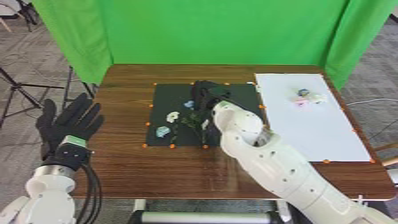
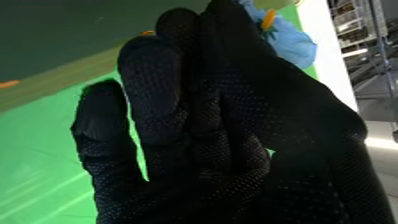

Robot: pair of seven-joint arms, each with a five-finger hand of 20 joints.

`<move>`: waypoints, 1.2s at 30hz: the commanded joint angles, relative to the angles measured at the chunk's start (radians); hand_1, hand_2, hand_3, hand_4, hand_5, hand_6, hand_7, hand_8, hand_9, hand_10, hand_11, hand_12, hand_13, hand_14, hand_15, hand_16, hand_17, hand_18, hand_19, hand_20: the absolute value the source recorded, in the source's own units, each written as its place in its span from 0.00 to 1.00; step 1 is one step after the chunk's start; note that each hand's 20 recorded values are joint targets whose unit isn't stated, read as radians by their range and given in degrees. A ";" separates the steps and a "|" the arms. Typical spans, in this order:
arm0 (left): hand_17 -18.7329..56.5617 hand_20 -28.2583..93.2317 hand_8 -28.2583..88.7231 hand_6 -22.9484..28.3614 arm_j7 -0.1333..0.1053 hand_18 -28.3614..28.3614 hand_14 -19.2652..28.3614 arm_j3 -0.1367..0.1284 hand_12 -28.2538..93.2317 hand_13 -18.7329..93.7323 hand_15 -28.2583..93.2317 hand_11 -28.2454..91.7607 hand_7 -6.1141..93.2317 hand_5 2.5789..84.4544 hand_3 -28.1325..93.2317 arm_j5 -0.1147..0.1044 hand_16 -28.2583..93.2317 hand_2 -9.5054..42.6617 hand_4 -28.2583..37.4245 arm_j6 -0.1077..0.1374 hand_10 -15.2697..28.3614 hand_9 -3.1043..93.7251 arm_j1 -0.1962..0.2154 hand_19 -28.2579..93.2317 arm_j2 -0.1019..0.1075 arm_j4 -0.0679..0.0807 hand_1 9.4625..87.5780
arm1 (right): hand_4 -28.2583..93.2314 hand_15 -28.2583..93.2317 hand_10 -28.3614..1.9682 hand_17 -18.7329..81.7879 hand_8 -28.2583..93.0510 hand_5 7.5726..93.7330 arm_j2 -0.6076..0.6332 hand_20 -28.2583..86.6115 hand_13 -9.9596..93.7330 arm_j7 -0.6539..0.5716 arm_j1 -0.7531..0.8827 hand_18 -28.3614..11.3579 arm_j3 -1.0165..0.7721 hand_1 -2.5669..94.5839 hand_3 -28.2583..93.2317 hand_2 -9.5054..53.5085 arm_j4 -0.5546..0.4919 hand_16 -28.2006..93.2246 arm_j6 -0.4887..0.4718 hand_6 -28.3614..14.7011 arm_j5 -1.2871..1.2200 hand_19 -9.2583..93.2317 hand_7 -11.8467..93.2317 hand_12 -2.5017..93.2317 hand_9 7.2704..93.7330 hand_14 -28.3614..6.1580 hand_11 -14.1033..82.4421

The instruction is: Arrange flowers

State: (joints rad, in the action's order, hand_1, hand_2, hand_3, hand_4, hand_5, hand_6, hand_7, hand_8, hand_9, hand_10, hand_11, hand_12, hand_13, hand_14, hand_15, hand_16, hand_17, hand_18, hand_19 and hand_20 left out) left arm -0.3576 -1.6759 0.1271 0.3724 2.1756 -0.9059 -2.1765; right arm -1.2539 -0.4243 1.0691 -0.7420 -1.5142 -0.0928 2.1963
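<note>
In the head view, the robot's right hand (image 1: 206, 92) works near twelve o'clock on the dark mat (image 1: 162, 95), its thumb side beside a blue flower (image 1: 189, 104). A white flower (image 1: 172, 117) lies toward nine o'clock, a pale blue flower (image 1: 163, 131) toward eight. Toward two to three o'clock, a small cluster (image 1: 302, 100) rests on the white board (image 1: 315, 135). The left hand (image 1: 67, 122) is spread wide at nine o'clock, by the edge of the brown table (image 1: 124, 107).

The step appears to be picking up the next stem. The next move calls for a clear lift, then a swing toward three o'clock. The board offers open room from four to six o'clock of the cluster; the green curtain (image 1: 218, 32) bounds the far edge, and neighboring stems could snag.

In the right wrist view, thumb and fingers are drawn narrow, apparently pinching the stem of the blue flower, whose petals show close beside the thumb.
</note>
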 commanded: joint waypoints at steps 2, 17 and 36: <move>0.17 0.29 0.16 0.61 0.016 0.69 0.69 -0.014 0.31 0.35 0.52 0.42 0.23 0.47 0.81 -0.011 0.15 0.46 0.00 0.013 0.67 0.35 0.007 0.47 -0.003 -0.003 0.18 | 0.00 0.63 0.64 0.54 0.20 0.66 -0.012 0.60 0.76 -0.030 0.017 0.20 -0.007 0.67 0.82 0.00 -0.007 0.62 0.015 0.62 -0.028 0.86 0.48 0.45 0.80 0.68 0.27; 0.17 0.29 0.16 0.60 0.031 0.69 0.69 -0.020 0.31 0.35 0.52 0.42 0.23 0.47 0.81 -0.006 0.15 0.45 0.00 0.012 0.66 0.35 0.006 0.48 -0.007 -0.001 0.18 | 0.00 0.60 0.47 0.53 0.18 0.67 -0.008 0.58 0.73 -0.041 0.053 0.19 -0.045 0.61 0.83 0.00 -0.059 0.59 -0.051 0.61 -0.032 0.86 0.34 0.19 0.63 0.67 0.30; 0.17 0.29 0.16 0.61 -0.062 0.69 0.68 -0.052 0.30 0.34 0.52 0.42 0.23 0.47 0.81 -0.031 0.15 0.45 0.00 0.014 0.67 0.35 0.074 0.48 0.000 -0.030 0.18 | 0.01 0.80 0.34 0.53 0.14 0.45 0.372 0.59 0.69 -0.227 0.047 0.13 -0.346 0.47 0.88 0.00 -0.109 0.43 -0.129 0.47 -0.126 0.94 0.25 0.16 0.43 0.44 0.24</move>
State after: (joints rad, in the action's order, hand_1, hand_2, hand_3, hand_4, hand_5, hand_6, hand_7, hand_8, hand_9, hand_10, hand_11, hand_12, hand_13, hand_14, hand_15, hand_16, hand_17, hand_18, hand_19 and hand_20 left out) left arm -0.3681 -1.7241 0.1185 0.3785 2.2159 -0.9131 -2.1900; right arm -1.1096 -0.5930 1.1369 -0.9984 -1.7107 -0.2197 2.0646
